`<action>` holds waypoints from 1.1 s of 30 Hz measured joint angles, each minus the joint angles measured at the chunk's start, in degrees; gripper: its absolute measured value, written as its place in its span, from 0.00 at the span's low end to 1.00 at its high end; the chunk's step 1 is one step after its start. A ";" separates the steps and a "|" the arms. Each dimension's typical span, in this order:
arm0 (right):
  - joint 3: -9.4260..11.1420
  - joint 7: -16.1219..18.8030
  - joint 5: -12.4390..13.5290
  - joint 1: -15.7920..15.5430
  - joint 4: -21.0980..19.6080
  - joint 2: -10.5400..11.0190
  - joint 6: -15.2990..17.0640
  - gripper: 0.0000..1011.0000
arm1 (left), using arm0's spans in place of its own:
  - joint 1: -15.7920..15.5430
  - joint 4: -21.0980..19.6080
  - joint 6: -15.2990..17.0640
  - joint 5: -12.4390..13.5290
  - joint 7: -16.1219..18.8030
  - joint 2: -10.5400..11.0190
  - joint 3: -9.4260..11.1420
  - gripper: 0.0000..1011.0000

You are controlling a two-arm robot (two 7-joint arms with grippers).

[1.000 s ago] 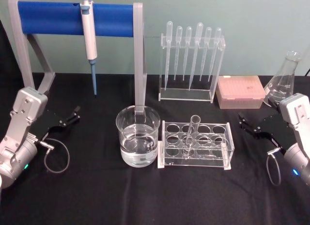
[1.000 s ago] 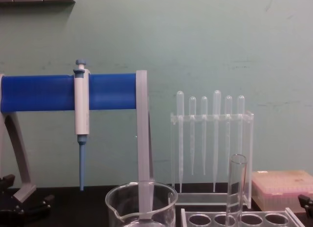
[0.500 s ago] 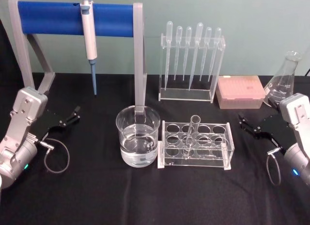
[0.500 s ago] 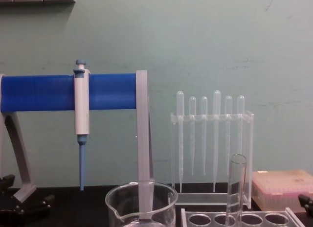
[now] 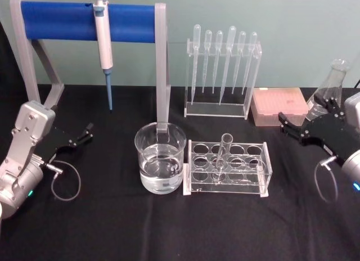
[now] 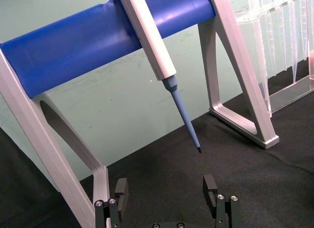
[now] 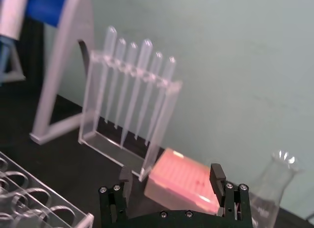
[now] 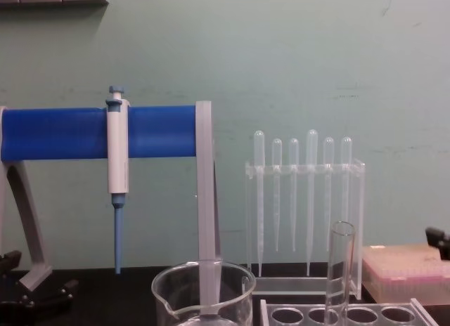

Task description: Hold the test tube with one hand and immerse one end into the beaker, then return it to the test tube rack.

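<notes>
The test tube [image 5: 222,154] stands upright in a clear plastic rack [image 5: 264,166] at the table's middle, its open rim upward; in the chest view the test tube [image 8: 340,270] rises beside the beaker [image 8: 202,289]. The beaker [image 5: 160,158], part-filled with clear liquid, sits just left of the rack. My right gripper [image 5: 283,126] hovers open to the right of the rack, apart from the tube, with nothing between its fingers [image 7: 217,175]. My left gripper [image 5: 86,133] rests open at the far left, its fingers [image 6: 121,188] empty.
A blue-barred stand [image 5: 62,20] holding a white-and-blue pipette [image 5: 103,41] is at the back left. A rack of plastic droppers [image 5: 222,70], a pink tip box [image 5: 278,106] and a glass flask [image 5: 332,84] line the back right.
My right arm has lifted and swung so its gripper sits higher, near the pink box. The left arm, tube and beaker have not moved.
</notes>
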 joint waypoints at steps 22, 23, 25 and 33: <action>2.84 21.47 8.14 -6.07 -8.86 10.13 4.14 0.99 | 0.00 0.00 0.00 0.00 0.00 0.00 0.00 0.99; 2.48 23.57 8.43 -6.00 -8.45 10.30 3.28 0.99 | 0.00 0.00 0.00 0.00 0.00 0.00 0.00 0.99; 2.15 25.70 8.72 -5.88 -8.00 10.37 2.33 0.99 | 0.00 0.00 0.00 0.00 0.00 0.00 0.00 0.99; 0.26 34.35 9.79 -3.55 -5.35 8.79 -0.95 0.99 | 0.00 0.00 0.00 0.00 0.00 0.00 0.00 0.99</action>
